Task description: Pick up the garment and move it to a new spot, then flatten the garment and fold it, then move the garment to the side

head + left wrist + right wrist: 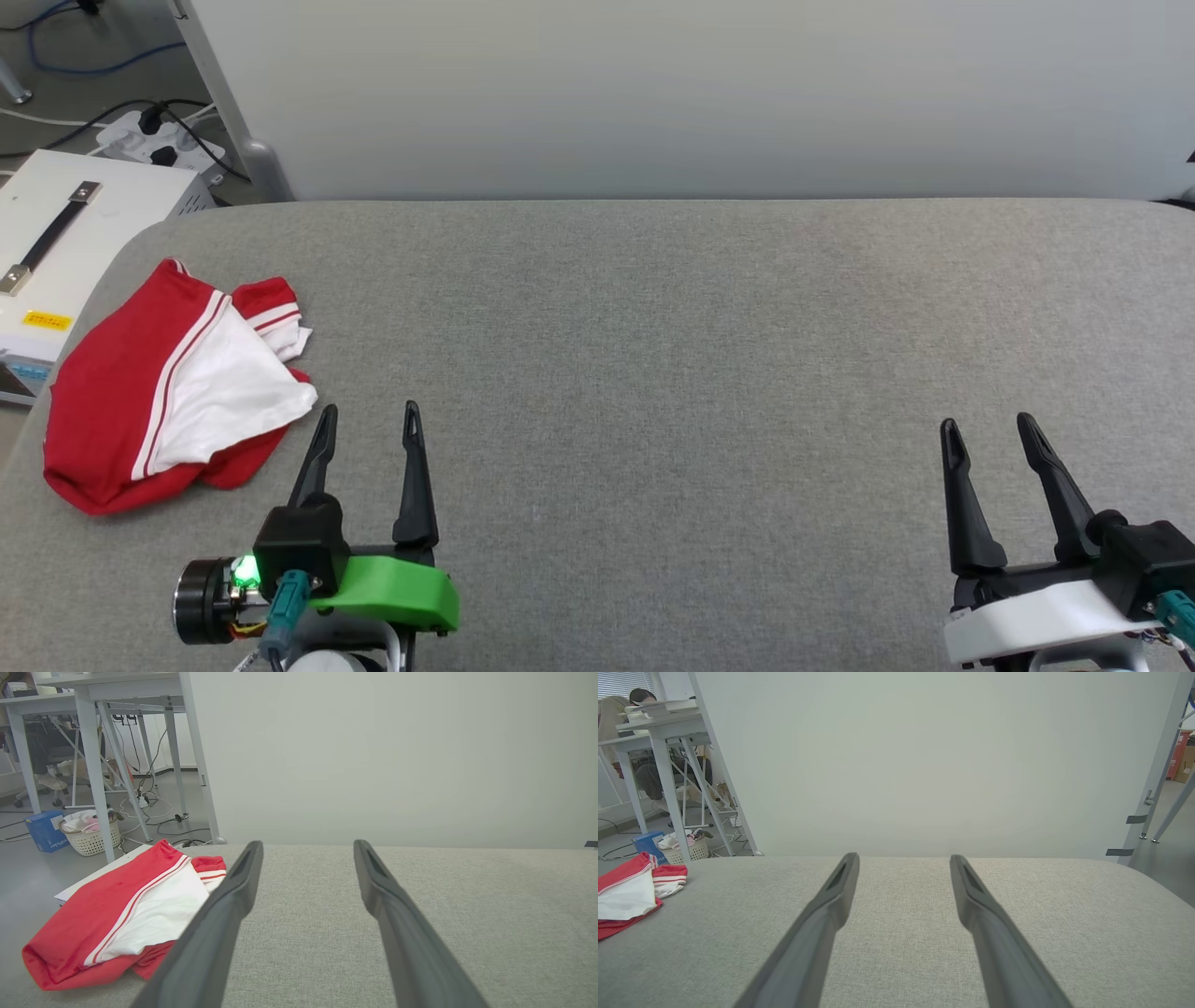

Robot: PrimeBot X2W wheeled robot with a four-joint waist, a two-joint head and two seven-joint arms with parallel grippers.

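Observation:
The garment [140,401] lies folded into a loose red bundle at the table's left edge, a white sleeve with red-white striped trim on top. It shows too in the left wrist view, garment [117,914], and at the left of the right wrist view, garment [626,896]. My left gripper [370,413] stands open just right of it, not touching, nothing between its fingers [233,891]. Far to the right, my right gripper [988,425] is open and empty above bare cloth.
The grey fabric table [672,373] runs wide between both arms. A white panel [700,93] stands behind its far edge. Off the left edge sit a white case [65,233], cables, desk legs [93,765] and a laundry basket [91,833].

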